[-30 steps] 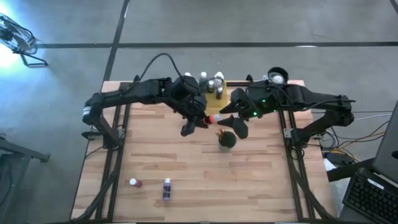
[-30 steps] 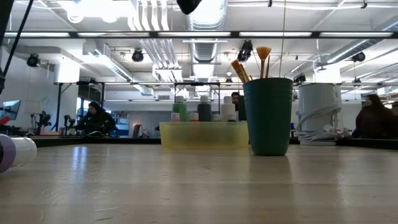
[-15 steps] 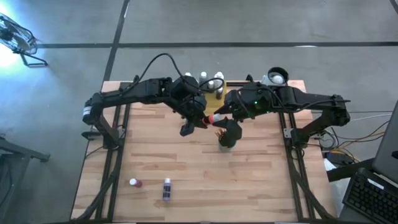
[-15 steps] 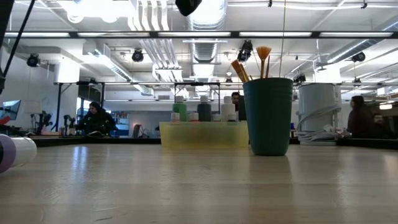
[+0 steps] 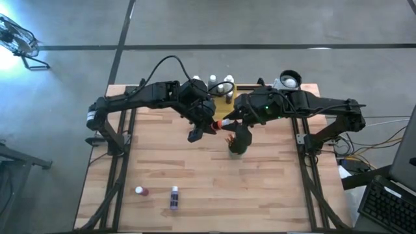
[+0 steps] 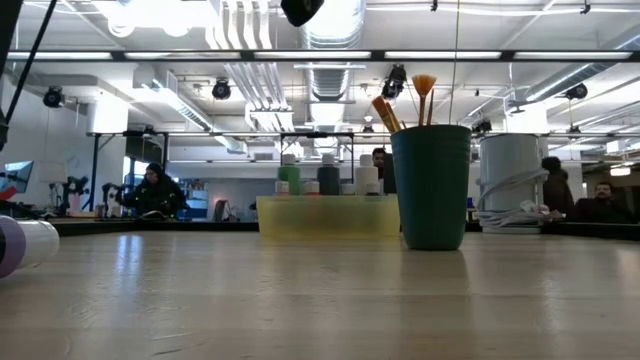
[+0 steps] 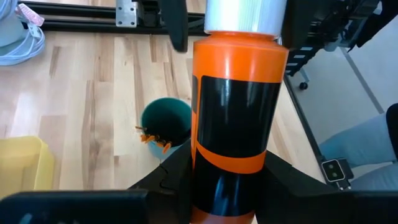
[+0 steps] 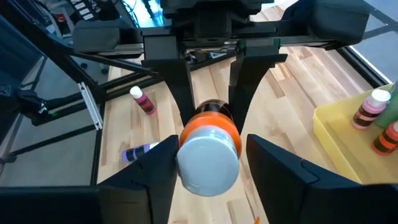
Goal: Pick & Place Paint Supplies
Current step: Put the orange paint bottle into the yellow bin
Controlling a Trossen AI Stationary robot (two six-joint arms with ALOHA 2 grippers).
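Note:
An orange paint bottle [image 7: 235,118] with a black label and a white cap [image 8: 208,163] hangs in the air over the table's middle [image 5: 221,123], nearly level. My left gripper [image 5: 211,125] is shut on it. My right gripper [image 5: 229,121] is open, one finger [image 8: 155,180] on each side of the cap; I cannot tell whether they touch it. Below stands a dark green cup [image 5: 237,144] with brushes [image 6: 402,105] in it. Other bottles stand in the yellow tray [image 6: 328,215]. My left gripper pinches the orange bottle's lower body [image 7: 227,186] between its two fingers [image 7: 168,183]. The bottle lies along the fingers, its capped end pointing away from the gripper toward the table's right. It is lifted clear of the table and slants a little downward.
A pink bottle [image 5: 140,191] and a purple one [image 5: 174,197] lie near the table's front left. The yellow tray [image 5: 245,88] stands at the far edge, with a white drum-like thing [image 5: 289,79] to its right. People are in the room behind.
My right gripper has moved toward the table's left, up to the cap end of the orange bottle, and now stands over the green cup. The bottle and my left gripper have kept still.

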